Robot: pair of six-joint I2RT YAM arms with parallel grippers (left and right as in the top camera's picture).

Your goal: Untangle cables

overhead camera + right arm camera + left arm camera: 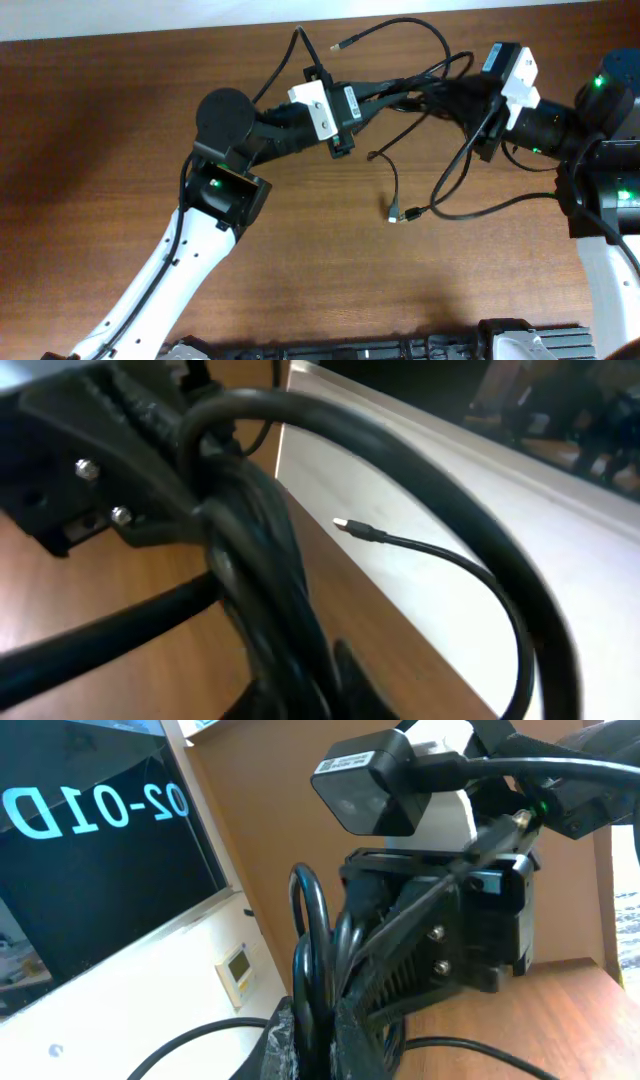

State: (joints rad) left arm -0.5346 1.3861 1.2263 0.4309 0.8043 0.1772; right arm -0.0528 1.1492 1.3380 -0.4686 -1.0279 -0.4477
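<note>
The cables (425,88) are a bunch of thin black cords hanging between my two grippers above the brown table (120,120). My left gripper (396,96) points right and is shut on several upright loops of the cables (312,950), pinched between its fingers (285,1040). My right gripper (452,97) points left and is shut on the thick twisted part of the cables (255,560). One loose end with a small plug (342,45) arcs over the bunch toward the far edge. Another strand drops to the table and ends in plugs (398,214).
The far table edge and a white wall (450,510) lie just behind the bunch. A long black strand (480,205) curves over the table toward the right arm's base (600,200). The left arm (190,250) rises from the lower left.
</note>
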